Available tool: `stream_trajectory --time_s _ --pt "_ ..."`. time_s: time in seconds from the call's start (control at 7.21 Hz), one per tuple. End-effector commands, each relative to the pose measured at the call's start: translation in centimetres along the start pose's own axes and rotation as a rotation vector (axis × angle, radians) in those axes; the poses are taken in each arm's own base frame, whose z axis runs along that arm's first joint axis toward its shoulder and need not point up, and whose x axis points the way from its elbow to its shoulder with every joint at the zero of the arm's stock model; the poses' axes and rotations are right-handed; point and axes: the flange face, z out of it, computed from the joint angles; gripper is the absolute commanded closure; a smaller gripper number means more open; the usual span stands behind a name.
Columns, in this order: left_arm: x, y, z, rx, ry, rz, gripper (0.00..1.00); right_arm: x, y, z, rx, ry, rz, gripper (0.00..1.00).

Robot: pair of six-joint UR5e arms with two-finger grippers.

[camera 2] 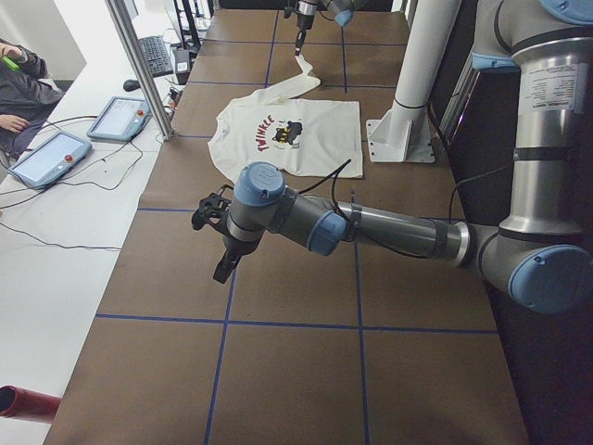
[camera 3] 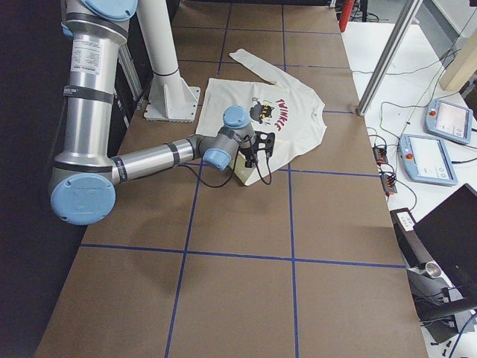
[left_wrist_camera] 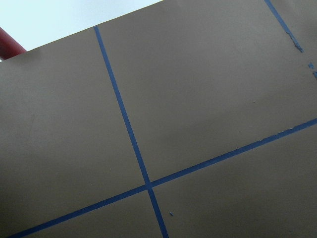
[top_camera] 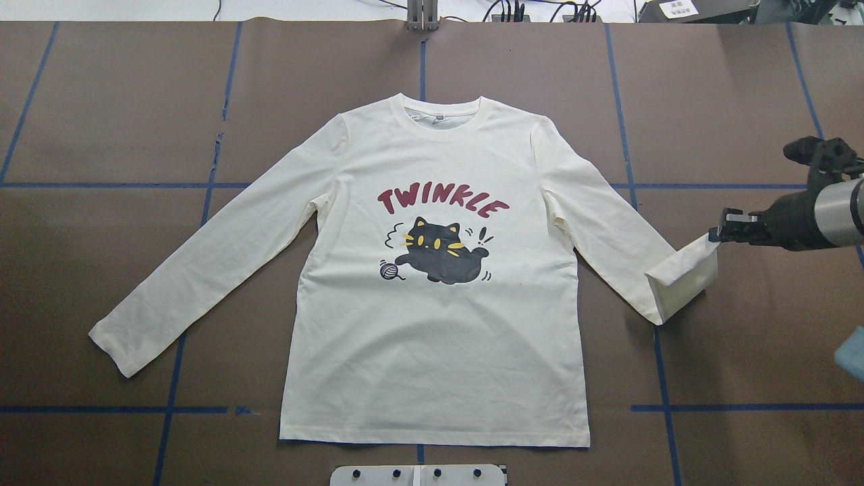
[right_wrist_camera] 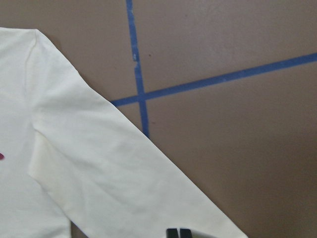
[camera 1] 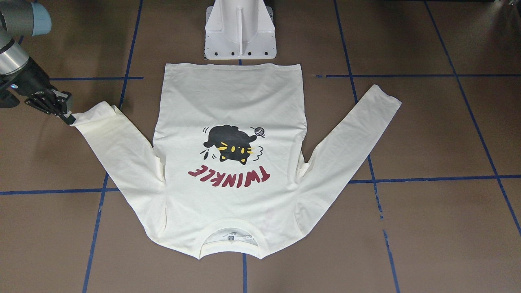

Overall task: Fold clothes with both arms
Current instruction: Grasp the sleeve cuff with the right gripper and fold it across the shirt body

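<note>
The cream long-sleeved shirt lies flat and print side up on the brown table, collar at the far edge from the robot's base. Its black cat and red "TWINKLE" lettering face up. My right gripper is shut on the cuff of the sleeve on the robot's right, and that cuff is raised and folded back over the sleeve. In the right wrist view the closed fingertips sit on the sleeve. The other sleeve lies stretched out flat. My left gripper hovers over bare table far from the shirt; I cannot tell whether it is open or shut.
The white pedestal base stands just behind the shirt's hem. Blue tape lines grid the tabletop. Beyond the table's far edge are teach pendants, a metal post and a seated person's arm.
</note>
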Motion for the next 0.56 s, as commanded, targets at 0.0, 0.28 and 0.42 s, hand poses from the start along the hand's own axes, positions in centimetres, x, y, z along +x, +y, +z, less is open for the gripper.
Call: stream_trajectory --time_s 0.0,0.28,0.42 --pt "-0.1 0.1 0.1 -0.003 0.001 -0.003 0.00 -13.9 -5.5 -2.2 0.020 0.021 0.021 1.00" --pt "-0.2 0.2 0.2 -0.007 0.001 -0.009 0.00 -27.9 -8.2 -6.9 0.088 0.037 0.007 1.00" --pt "-0.3 0.4 0.3 -0.010 -0.001 -0.009 0.00 -33.0 -9.4 -8.2 0.109 0.014 -0.044 1.00"
